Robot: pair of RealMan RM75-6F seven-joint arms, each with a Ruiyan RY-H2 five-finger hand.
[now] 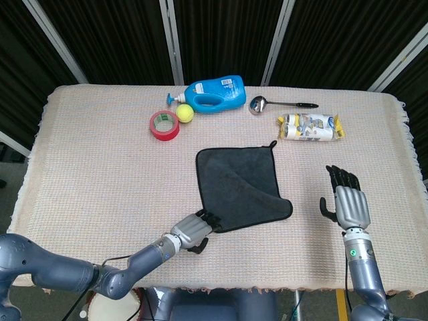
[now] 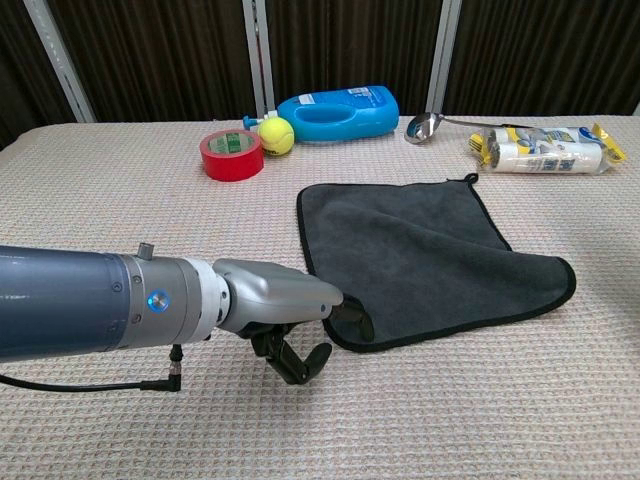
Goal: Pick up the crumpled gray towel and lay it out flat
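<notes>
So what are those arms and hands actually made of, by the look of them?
Both arms are smooth blue-grey metallic tubes. The left hand and right hand have silver backs and black fingers. A small light glows on each wrist, blue left, green right, and a thin black cable hangs under the left forearm.

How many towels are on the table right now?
1: the gray towel lies mid-table, largely spread, its near corner under the left hand fingertips. No other towel shows in either view.
</notes>
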